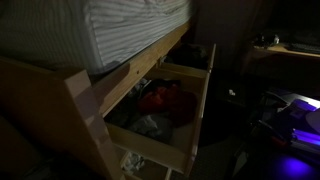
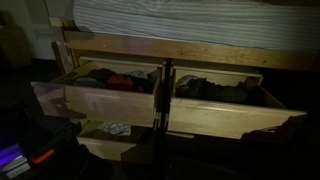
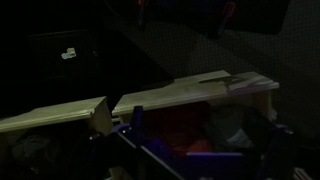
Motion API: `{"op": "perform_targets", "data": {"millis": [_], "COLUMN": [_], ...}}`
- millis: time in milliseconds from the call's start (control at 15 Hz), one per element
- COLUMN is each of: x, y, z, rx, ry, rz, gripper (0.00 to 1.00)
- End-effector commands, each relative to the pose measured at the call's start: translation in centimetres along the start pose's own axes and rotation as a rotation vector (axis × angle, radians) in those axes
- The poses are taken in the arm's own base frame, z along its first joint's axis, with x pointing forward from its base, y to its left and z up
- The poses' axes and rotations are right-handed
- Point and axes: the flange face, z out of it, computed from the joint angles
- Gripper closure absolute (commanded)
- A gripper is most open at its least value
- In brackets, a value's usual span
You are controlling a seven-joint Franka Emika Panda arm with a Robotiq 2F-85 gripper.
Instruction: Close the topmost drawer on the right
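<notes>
Two top drawers of pale pine stand pulled out under the bed in an exterior view. The topmost drawer on the right (image 2: 226,112) is open and holds dark clothes. The top drawer beside it (image 2: 100,98) is also open and holds a red garment (image 2: 120,82). Another exterior view shows the red-clothes drawer (image 1: 203,100) pulled far out. In the dim wrist view, both front boards (image 3: 195,96) show, with red cloth behind. Blue-lit parts of my gripper (image 3: 190,150) are at the bottom, just in front of the boards. Its jaws are wide open.
The mattress (image 2: 190,20) and bed frame (image 2: 180,52) hang over the drawers. A lower, smaller drawer (image 2: 112,140) is open under the red-clothes drawer and also shows in another exterior view (image 1: 140,162). A purple light (image 1: 292,142) glows on the dark floor.
</notes>
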Motion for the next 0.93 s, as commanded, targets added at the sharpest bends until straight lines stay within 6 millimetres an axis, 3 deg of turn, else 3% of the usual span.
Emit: {"op": "perform_targets", "data": {"millis": [0, 333, 467, 533, 600, 733, 867], "x": [0.8, -0.5, -0.6, -0.4, -0.3, -0.3, -0.2], "y": [0.1, 3.4, 5.0, 5.6, 4.4, 5.2, 5.3], "z": [3.2, 14.4, 17.2, 17.9, 15.6, 17.3, 17.6], "rx": [-0.115, -0.224, -0.278, -0.297, -0.26, -0.277, -0.279], "ry": [-0.073, -0.263, -0.349, -0.395, -0.342, -0.395, -0.407], "rz": [0.116, 0.288, 0.359, 0.398, 0.344, 0.382, 0.389], "gripper": [0.0, 0.0, 0.0, 0.0, 0.0, 0.0, 0.0]}}
